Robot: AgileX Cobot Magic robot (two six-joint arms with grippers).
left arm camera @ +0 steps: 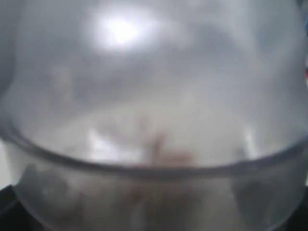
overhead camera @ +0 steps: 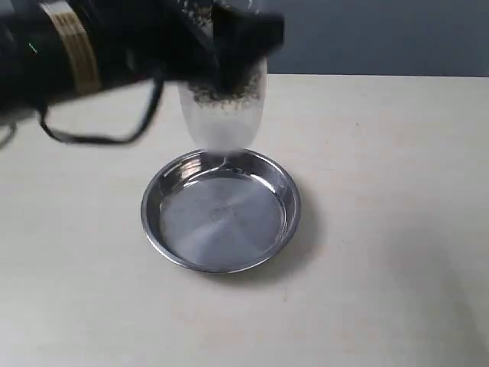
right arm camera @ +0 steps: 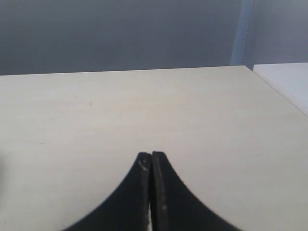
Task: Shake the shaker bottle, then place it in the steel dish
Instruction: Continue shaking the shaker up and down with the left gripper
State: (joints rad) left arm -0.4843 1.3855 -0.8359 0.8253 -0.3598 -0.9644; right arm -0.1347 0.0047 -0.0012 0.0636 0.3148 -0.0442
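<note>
Bottle (overhead camera: 221, 126) long axis near vertical, blurred; can't tell which end is down. Lower end just above dish (overhead camera: 155, 218) far rim. Left tool (overhead camera: 229, 53) clamped on its upper part, arm level. Right tool (right arm camera: 151, 161) closed, empty, above counter (right arm camera: 216, 110).

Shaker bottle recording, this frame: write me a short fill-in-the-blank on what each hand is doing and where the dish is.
The left hand is shut on the ____. The steel dish rests on the ____. The right hand is ____, not open.
Missing words: shaker bottle; table; shut.
</note>
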